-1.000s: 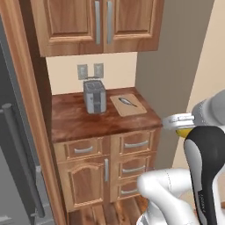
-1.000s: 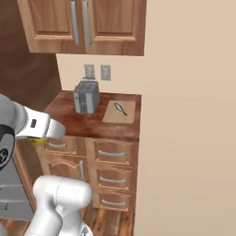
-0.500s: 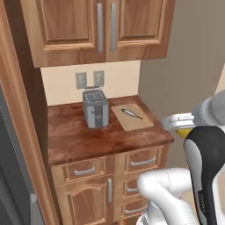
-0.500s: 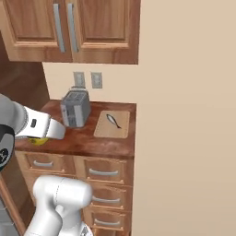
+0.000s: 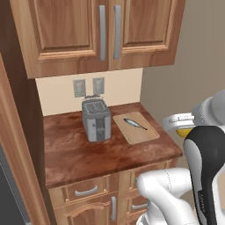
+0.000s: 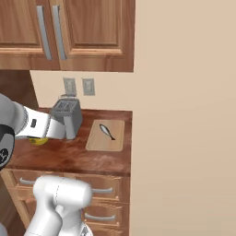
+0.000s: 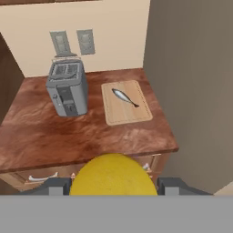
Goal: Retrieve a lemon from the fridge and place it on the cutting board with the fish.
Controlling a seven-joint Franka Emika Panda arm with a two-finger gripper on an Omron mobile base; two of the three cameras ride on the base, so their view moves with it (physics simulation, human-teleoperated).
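My gripper (image 7: 112, 185) is shut on the lemon (image 7: 112, 175), a bright yellow round fruit sitting between the two dark fingertips. The lemon (image 5: 182, 132) hangs in the air off the counter's front right corner, short of the cutting board. That cutting board (image 7: 129, 116) is pale tan and lies at the right end of the reddish counter, with a small grey fish (image 7: 124, 97) on it. Board (image 5: 143, 132) and fish (image 5: 135, 124) appear to the right of the toaster; from the right base view the board (image 6: 103, 140), fish (image 6: 107, 131) and lemon (image 6: 39, 140) all show. A sliver of the fridge (image 5: 6, 193) is at the lower left.
A grey metal toaster (image 5: 96, 121) stands left of the board, in front of two wall outlets (image 7: 73, 41). Wooden upper cabinets (image 5: 101, 30) hang above the counter (image 5: 88, 154). A beige wall (image 6: 184, 115) closes off the counter's right end. Drawers sit below the counter.
The whole picture has shifted: the base has driven, so the counter and board are nearer and more central and the fridge has slid off left. The lemon stays in the gripper.
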